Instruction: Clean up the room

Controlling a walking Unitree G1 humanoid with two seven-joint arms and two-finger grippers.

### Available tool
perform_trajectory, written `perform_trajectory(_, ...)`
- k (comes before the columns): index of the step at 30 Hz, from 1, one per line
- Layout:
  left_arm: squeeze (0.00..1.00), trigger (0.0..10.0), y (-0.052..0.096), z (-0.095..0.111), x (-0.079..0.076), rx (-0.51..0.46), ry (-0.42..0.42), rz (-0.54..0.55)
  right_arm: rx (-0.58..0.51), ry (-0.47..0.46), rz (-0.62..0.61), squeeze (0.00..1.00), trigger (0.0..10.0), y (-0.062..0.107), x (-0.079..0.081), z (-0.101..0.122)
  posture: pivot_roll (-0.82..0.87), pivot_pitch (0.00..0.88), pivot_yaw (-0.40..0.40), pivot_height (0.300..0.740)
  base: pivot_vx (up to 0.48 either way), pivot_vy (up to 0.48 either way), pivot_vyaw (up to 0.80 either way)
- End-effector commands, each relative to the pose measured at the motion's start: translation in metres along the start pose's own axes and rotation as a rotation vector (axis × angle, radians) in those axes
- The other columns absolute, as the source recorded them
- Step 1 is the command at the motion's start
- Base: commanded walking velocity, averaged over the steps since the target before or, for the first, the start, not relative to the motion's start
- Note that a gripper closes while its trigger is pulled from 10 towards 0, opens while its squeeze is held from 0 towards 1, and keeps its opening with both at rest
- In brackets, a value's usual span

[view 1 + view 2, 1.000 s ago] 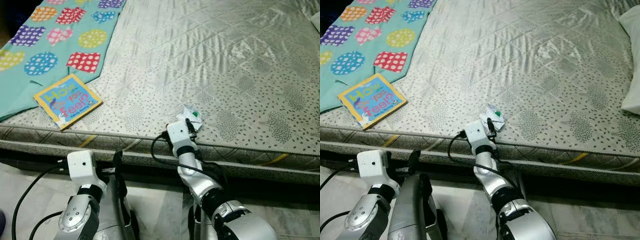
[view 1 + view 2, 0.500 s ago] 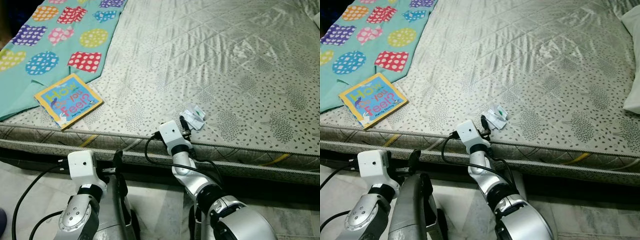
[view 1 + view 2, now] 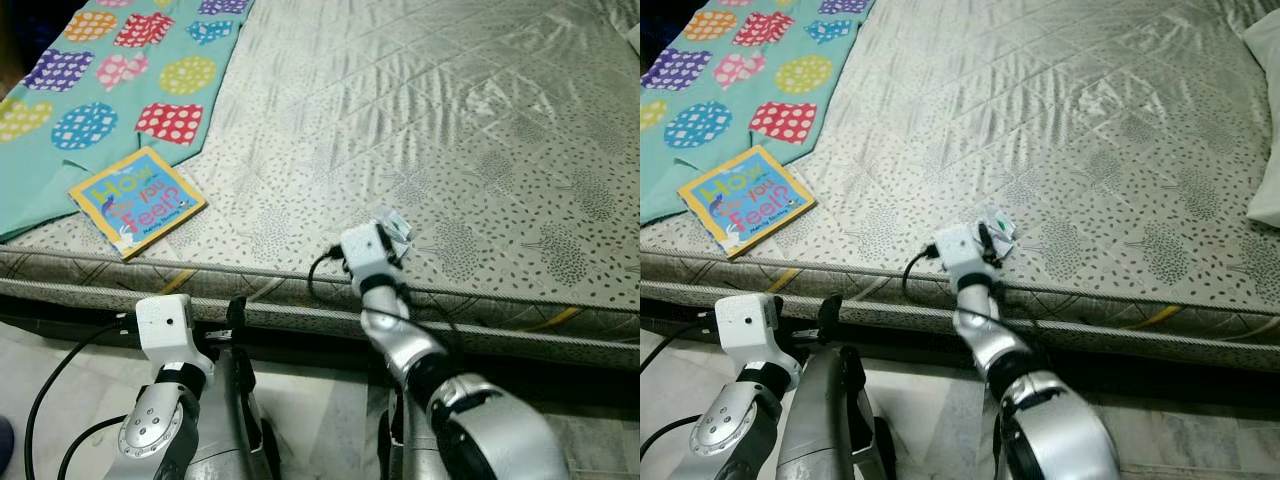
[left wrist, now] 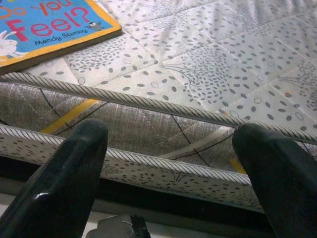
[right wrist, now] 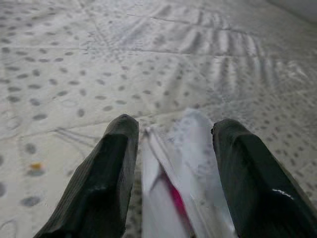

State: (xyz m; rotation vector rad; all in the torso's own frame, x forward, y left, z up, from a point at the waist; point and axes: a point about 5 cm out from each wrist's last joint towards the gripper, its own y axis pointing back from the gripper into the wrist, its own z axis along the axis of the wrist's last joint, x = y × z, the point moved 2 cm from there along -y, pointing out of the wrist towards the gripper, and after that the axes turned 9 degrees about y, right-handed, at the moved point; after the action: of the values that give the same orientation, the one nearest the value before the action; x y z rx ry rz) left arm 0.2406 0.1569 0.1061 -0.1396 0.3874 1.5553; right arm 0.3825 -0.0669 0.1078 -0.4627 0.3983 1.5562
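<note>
Wrapper point(image 5: 181, 188): small crumpled white packet, green mark on top from my head view, pink patch from my right wrist view. Lies on mattress point(image 3: 420, 120) near front edge, between my spread right fingers point(image 5: 106, 183). Contact with fingers: can't tell. Somewhat blurred.

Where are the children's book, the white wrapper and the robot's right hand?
children's book point(image 3: 137, 201), left eye view, cover's middle.
white wrapper point(image 5: 184, 188), right wrist view, crumpled middle.
right hand point(image 5: 176, 148), right wrist view, between its fingertips.
</note>
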Motion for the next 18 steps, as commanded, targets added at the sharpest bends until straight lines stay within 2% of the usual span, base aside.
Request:
perform_trajectory(1, 0.00, 10.0, 0.0023, -0.0032, 0.0053, 0.018, -0.013, 0.028, 0.032, -0.003, 0.012, 0.00, 10.0, 0.0022, 0.0048, -0.0045, 0.13, 0.245, 0.046, 0.530, 0.000, 0.000, 0.00)
perform_trajectory(8, 0.00, 10.0, 0.0025, -0.0032, 0.0047, 0.017, -0.012, 0.029, 0.030, 0.020, 0.015, 0.00, 10.0, 0.0035, 0.0082, -0.0041, 0.13, 0.249, 0.045, 0.530, 0.000, 0.000, 0.00)
perform_trajectory(9, 0.00, 10.0, 0.0025, -0.0031, 0.0049, 0.017, -0.012, 0.029, 0.029, 0.029, 0.017, 0.00, 9.8, 0.0042, 0.0092, -0.0045, 0.13, 0.248, 0.044, 0.530, 0.000, 0.000, 0.00)
perform_trajectory(11, 0.00, 10.0, 0.0024, -0.0030, 0.0054, 0.016, -0.013, 0.031, 0.026, 0.049, 0.020, 0.00, 4.9, 0.0054, 0.0108, -0.0053, 0.13, 0.250, 0.044, 0.530, 0.000, 0.000, 0.00)
perform_trajectory(13, 0.00, 10.0, 0.0024, -0.0028, 0.0056, 0.015, -0.013, 0.032, 0.031, 0.074, 0.021, 0.00, 1.2, 0.0065, 0.0118, -0.0075, 0.13, 0.250, 0.042, 0.530, 0.000, 0.000, 0.00)
perform_trajectory(14, 0.00, 10.0, 0.0024, -0.0027, 0.0056, 0.015, -0.014, 0.032, 0.033, 0.077, 0.021, 0.00, 0.7, 0.0067, 0.0119, -0.0079, 0.13, 0.250, 0.042, 0.530, 0.000, 0.000, 0.00)
perform_trajectory(15, 0.00, 10.0, 0.0024, -0.0027, 0.0058, 0.015, -0.014, 0.033, 0.034, 0.085, 0.018, 0.00, 0.7, 0.0070, 0.0119, -0.0084, 0.13, 0.251, 0.041, 0.530, 0.000, 0.000, 0.00)
perform_trajectory(16, 0.00, 10.0, 0.0024, -0.0025, 0.0064, 0.015, -0.015, 0.035, 0.033, 0.104, 0.018, 0.00, 0.0, 0.0076, 0.0125, -0.0093, 0.14, 0.252, 0.040, 0.530, 0.000, 0.000, 0.00)
perform_trajectory(18, 0.00, 10.0, 0.0024, -0.0024, 0.0067, 0.015, -0.015, 0.036, 0.035, 0.119, 0.017, 0.00, 0.0, 0.0080, 0.0128, -0.0101, 0.14, 0.252, 0.040, 0.530, 0.000, 0.000, 0.00)
